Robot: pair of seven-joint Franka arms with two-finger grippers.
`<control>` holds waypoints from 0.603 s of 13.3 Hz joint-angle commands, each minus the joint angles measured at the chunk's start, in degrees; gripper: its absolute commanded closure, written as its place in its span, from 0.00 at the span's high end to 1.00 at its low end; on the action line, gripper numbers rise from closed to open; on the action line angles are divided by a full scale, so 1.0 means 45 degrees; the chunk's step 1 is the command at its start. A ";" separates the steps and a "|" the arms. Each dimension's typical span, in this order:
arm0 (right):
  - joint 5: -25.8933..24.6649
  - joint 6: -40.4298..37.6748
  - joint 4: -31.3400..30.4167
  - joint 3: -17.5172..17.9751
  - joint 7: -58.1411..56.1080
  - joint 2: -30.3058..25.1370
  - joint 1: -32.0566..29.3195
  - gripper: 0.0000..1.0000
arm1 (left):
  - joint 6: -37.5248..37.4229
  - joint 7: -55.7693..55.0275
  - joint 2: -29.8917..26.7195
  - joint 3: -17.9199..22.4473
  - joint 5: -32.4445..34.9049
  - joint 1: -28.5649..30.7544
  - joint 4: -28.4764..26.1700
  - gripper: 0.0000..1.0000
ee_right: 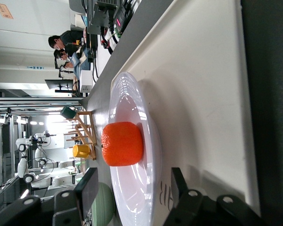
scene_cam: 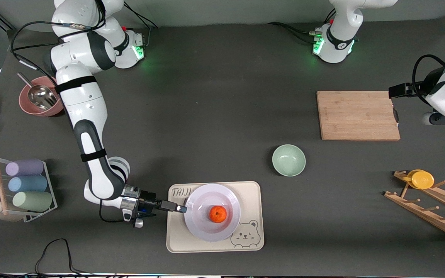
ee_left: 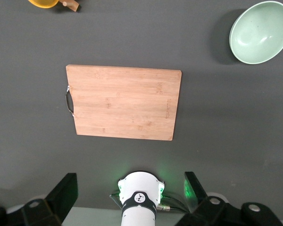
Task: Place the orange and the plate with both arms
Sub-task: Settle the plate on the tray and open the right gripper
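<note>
Right pincer point(scene_cam: 185, 209) low at the plate point(scene_cam: 201, 226) rim, on the side toward the right arm's end of the counter point(scene_cam: 207, 116); fingers apart, one above and one below the rim, not clamped. Plate resting on the cream bear tray point(scene_cam: 251, 193) near the counter's front edge, orange point(scene_cam: 218, 214) sitting in the plate's shallow centre. Left pincer point(scene_cam: 396, 116) up over the end of the wooden cutting board point(scene_cam: 357, 115) toward the left arm's end of the counter, waiting. Mint-green bowl point(scene_cam: 288, 160) between board and tray.

Left wrist view: looking straight down on the cutting board point(ee_left: 125, 102), bowl point(ee_left: 261, 32) beside it, both fingers point(ee_left: 61, 193) spread wide with nothing between them.

Right wrist view: plate point(ee_right: 132, 188) rim running between the two dark fingers point(ee_right: 87, 186), visibly apart and free of it; orange point(ee_right: 122, 143) upright in the dish, tray point(ee_right: 198, 94) beneath.

Judged step: release after setting the plate on the tray, with the orange already aboard. Next move likely calls for drawing the right pincer straight back off the rim, level and slow, so as not to nudge the plate or roll the fruit.
</note>
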 commanded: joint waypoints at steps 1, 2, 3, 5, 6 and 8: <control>-0.0706 0.0020 -0.0591 -0.0471 0.0813 -0.0766 0.0020 0.71 | -0.0221 0.0085 -0.0231 0.0079 -0.0116 0.0052 0.0191 1.00; -0.1365 0.0020 -0.1019 -0.0531 0.1319 -0.1272 0.0020 0.71 | -0.0182 0.0066 -0.0231 0.0060 -0.0116 0.0052 0.0191 1.00; -0.2358 0.0020 -0.1410 -0.0551 0.2213 -0.1916 -0.0057 0.71 | -0.0239 0.0065 -0.0231 0.0059 -0.0116 0.0052 0.0191 1.00; -0.5107 -0.0018 -0.1900 -0.0532 0.4459 -0.3126 -0.0194 0.87 | -0.0318 0.0124 -0.0231 0.0059 -0.0116 0.0071 0.0250 1.00; -0.6475 -0.0058 -0.2367 -0.0532 0.5242 -0.3887 -0.0214 0.94 | -0.0337 0.0105 -0.0231 0.0079 -0.0116 0.0072 0.0250 1.00; -0.8628 -0.0970 -0.3208 -0.0532 0.5853 -0.5392 -0.0292 1.00 | -0.0396 0.0085 -0.0269 0.0059 -0.0116 0.0052 0.0250 1.00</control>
